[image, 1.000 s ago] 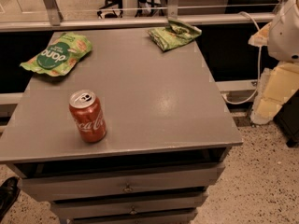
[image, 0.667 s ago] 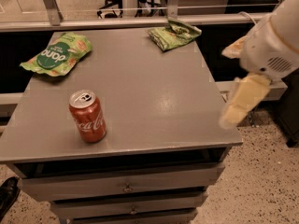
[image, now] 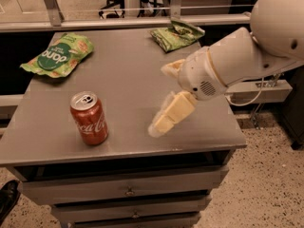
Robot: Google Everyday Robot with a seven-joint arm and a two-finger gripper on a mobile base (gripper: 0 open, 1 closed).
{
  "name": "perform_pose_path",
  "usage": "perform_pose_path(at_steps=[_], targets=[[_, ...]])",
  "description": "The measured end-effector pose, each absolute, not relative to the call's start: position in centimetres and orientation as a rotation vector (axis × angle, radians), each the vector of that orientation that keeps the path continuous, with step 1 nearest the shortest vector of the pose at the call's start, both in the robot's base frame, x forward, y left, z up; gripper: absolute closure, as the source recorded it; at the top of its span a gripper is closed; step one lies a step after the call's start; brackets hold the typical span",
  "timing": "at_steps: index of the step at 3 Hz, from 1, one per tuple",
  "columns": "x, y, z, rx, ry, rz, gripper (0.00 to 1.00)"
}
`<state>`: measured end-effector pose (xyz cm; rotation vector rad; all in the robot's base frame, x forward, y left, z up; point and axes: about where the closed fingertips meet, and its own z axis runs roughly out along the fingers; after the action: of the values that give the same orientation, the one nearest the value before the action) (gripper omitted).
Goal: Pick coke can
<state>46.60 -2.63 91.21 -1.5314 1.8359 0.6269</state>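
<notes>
On the grey metal table (image: 124,75), at its far left corner, lies a flat green snack bag with white lettering (image: 57,56). Nearer the front edge, left of centre, the small red aluminium coke can with white script and a silver top (image: 89,118) stands upright, touching nothing else. To its right, clearly apart from it, the cream-coloured two-finger tool (image: 159,100) hangs over the middle of the table. Its fingers are spread wide and point toward the can's side, holding nothing. At the far edge, right of centre, lies a crumpled green snack bag (image: 176,34). The white rounded robot arm (image: 247,56) reaches in from the right.
</notes>
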Motion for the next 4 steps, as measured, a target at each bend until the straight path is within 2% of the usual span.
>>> perform_pose_path(at_steps=[1,3,4], targets=[[45.7,3.2,90.8,-1.489,1.727,0.784,0.00],[43.9,11.2,89.6,-1.436,1.576,0.932,0.00],[43.9,13.0,87.9,-1.407,1.559,0.953,0.14]])
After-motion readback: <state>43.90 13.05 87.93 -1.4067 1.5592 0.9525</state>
